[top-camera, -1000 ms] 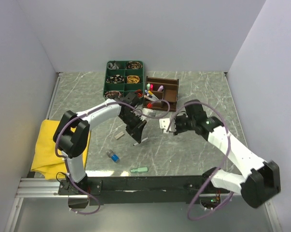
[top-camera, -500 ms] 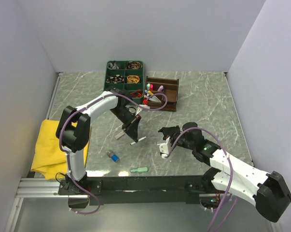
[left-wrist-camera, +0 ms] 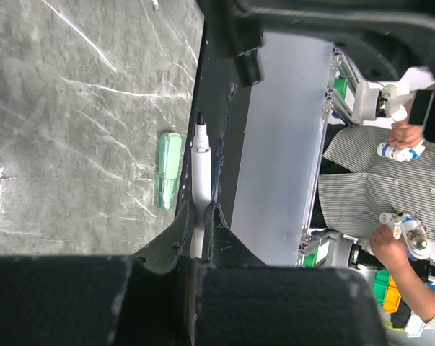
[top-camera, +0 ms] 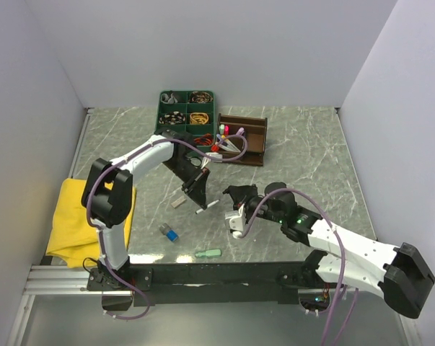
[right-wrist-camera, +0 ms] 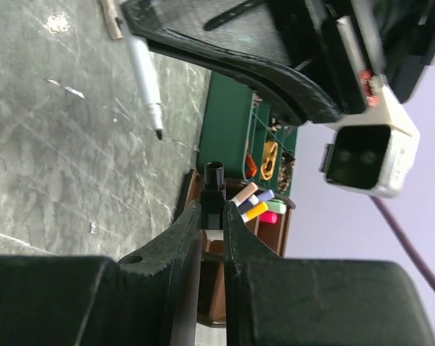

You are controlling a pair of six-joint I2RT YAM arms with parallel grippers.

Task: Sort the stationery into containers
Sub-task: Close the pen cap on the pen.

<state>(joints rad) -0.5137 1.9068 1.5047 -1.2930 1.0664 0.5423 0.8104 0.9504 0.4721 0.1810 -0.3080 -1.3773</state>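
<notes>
My left gripper [top-camera: 198, 189] is shut on a white pen [top-camera: 208, 207] whose bare black tip points right. The left wrist view shows that pen [left-wrist-camera: 200, 162] pinched by its barrel between the jaws of the left gripper [left-wrist-camera: 200, 218]. My right gripper [top-camera: 234, 193] hovers just right of the pen tip, shut on a small black cap [right-wrist-camera: 214, 189]. In the right wrist view the cap sticks out of the right gripper [right-wrist-camera: 213, 216], its open end facing the pen [right-wrist-camera: 143, 71]. Behind it stands the brown wooden organiser [top-camera: 243, 160] with highlighters [right-wrist-camera: 255, 205] in it.
A green compartment tray [top-camera: 186, 115] of small items sits left of the organiser. A mint highlighter [top-camera: 208, 253], a blue-capped piece [top-camera: 169, 232] and a small beige bit [top-camera: 178, 202] lie on the marble table. A yellow cloth [top-camera: 73, 216] lies at the left edge.
My right arm has risen slightly and swung its gripper left, bringing the cap close to the pen tip. The left gripper rose a little with the pen.
</notes>
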